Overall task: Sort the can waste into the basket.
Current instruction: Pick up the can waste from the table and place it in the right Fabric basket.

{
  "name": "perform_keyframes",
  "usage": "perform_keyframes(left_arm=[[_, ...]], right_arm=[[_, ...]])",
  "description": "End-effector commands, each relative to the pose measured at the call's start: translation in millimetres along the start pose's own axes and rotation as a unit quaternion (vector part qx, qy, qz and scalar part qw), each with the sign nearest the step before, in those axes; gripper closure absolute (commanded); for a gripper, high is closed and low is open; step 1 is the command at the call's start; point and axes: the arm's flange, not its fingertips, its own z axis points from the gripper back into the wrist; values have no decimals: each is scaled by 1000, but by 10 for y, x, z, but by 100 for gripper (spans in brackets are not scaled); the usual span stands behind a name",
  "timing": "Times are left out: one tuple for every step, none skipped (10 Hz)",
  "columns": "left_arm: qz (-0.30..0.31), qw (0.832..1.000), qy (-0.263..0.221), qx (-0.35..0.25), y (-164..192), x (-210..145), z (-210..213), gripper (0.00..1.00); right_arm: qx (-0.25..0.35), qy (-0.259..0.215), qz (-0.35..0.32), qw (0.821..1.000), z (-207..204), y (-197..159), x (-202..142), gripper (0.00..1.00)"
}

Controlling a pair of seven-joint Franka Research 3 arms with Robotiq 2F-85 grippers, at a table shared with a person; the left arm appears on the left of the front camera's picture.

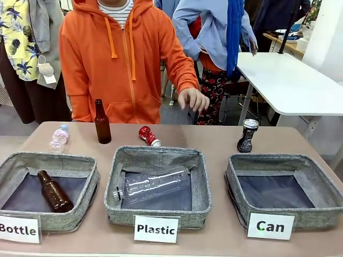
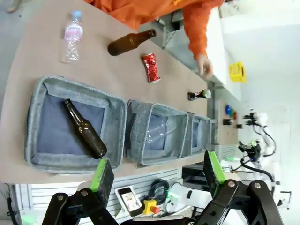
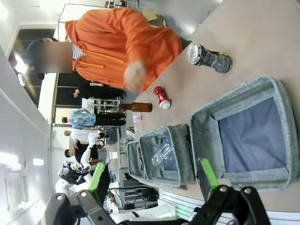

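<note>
On the tabletop [image 1: 214, 138] beyond the Can basket [image 1: 321, 217], black-blue can [image 1: 247, 135] standing, red can [image 1: 149, 136] lying farther left, left gripper [image 2: 158, 168] and right gripper [image 3: 152, 173] gaping wide, gripping nothing

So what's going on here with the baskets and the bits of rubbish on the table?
It's a waste-sorting setup, and nothing is being handled right now. The red can lies on the table and the black can stands upright behind the Can basket; neither is in it. The left gripper and right gripper are open, holding nothing, on the near side. A person's hand hovers over the far edge. A brown bottle lies in the Bottle basket, a clear bottle in the Plastic basket.
</note>
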Motion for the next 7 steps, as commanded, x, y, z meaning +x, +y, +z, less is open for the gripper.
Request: perform_keyframes(left_arm=[[-10, 999, 9, 53, -520, 24, -466, 0], [-30, 995, 25, 90, -795, 27, -836, 0], [-46, 989, 34, 134, -1072, 32, -1311, 0], [-70, 983, 49, 163, -1284, 15, -1750, 0], [-92, 976, 63, 187, -1457, 4, -2212, 0], [-105, 969, 72, 211, -1558, -19, -2623, 0], [-131, 961, 91, 224, -1636, -63, -3013, 0]], right_arm=[[15, -6, 12, 1000, -15, 1, 17, 0], [15, -6, 12, 1000, -15, 1, 17, 0], [15, -6, 12, 1000, -15, 1, 17, 0], [15, -6, 12, 1000, -15, 1, 17, 0], [15, -6, 12, 1000, -15, 1, 17, 0], [15, -6, 12, 1000, -15, 1, 17, 0], [15, -6, 12, 1000, -15, 1, 17, 0]])
